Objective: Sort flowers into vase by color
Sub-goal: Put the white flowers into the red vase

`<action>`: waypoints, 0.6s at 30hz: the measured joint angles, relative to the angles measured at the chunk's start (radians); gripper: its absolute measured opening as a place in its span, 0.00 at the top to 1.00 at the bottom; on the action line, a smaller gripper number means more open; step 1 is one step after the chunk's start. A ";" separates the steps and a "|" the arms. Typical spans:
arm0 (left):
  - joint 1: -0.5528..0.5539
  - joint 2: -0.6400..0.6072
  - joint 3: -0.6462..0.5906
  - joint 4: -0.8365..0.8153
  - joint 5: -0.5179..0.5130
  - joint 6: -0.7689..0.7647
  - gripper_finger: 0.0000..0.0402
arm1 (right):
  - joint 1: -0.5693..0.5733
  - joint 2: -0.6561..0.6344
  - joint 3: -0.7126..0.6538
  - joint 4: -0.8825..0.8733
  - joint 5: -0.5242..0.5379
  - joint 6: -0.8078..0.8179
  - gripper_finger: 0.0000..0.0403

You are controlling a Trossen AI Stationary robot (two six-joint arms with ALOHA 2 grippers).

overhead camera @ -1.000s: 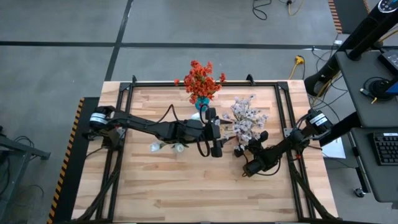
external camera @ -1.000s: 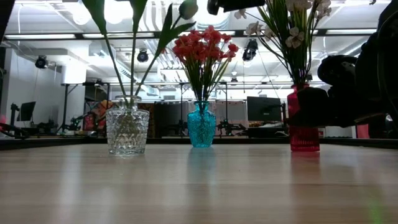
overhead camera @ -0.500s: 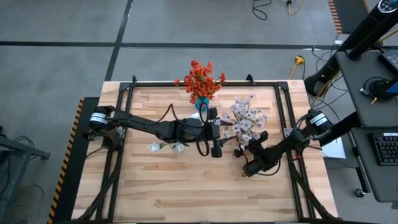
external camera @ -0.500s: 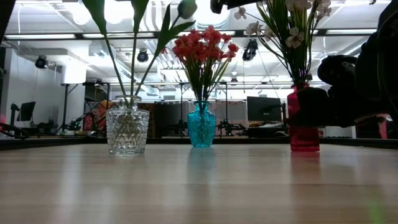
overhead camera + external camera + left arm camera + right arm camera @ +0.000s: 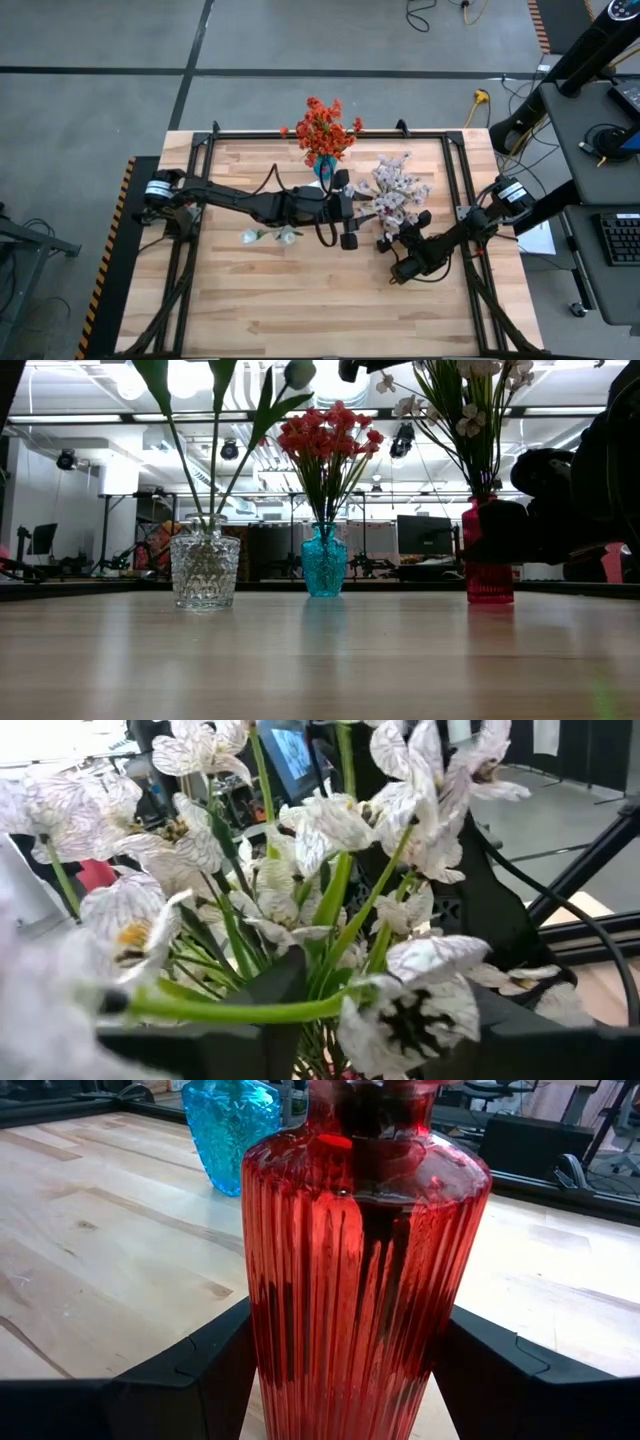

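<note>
Now seating the pale spray.

My left pincer [image 5: 352, 212] has crept toward the pale flowers [image 5: 396, 192], closing on their green stems [image 5: 240, 1011]; just beyond, my right pincer [image 5: 398, 236] clamps the red vase [image 5: 365, 1270], steadying it.

1. A wooden table [image 5: 300, 300] is sitting on a grey floor [image 5: 90, 100], with a black metal frame [image 5: 455, 190] running around its top.
2. A yellow plug [image 5: 481, 97] is lying on the floor just beyond the table's far right corner.
3. A keyboard [image 5: 620, 238] is resting on a desk well to the right of the table.
4. Ceiling lights [image 5: 140, 380] are glowing in the room behind the table.
5. A dark monitor [image 5: 420, 535] is standing in that room, beyond the table's far edge.
</note>
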 joint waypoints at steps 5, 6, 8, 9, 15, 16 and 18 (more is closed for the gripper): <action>0.000 0.000 0.000 0.004 0.000 0.000 0.79 | 0.000 0.000 0.000 0.000 0.000 0.000 0.38; 0.000 0.000 0.000 0.006 0.000 0.000 0.82 | 0.000 0.000 0.000 0.000 0.000 0.000 0.38; 0.000 0.000 0.000 0.008 0.000 0.001 0.87 | 0.000 0.000 0.000 0.000 -0.001 0.000 0.38; 0.000 0.000 0.000 0.008 -0.001 0.000 0.90 | 0.000 0.000 0.000 0.000 -0.001 0.000 0.38; 0.001 0.000 0.000 0.008 -0.001 0.001 0.99 | 0.000 0.000 0.000 0.000 -0.001 0.000 0.38; 0.002 0.000 0.000 0.008 -0.001 0.001 0.99 | 0.000 0.000 0.000 0.000 -0.002 0.000 0.38; 0.003 0.000 0.000 0.008 -0.001 0.001 0.99 | 0.000 0.000 0.000 0.001 -0.002 0.000 0.38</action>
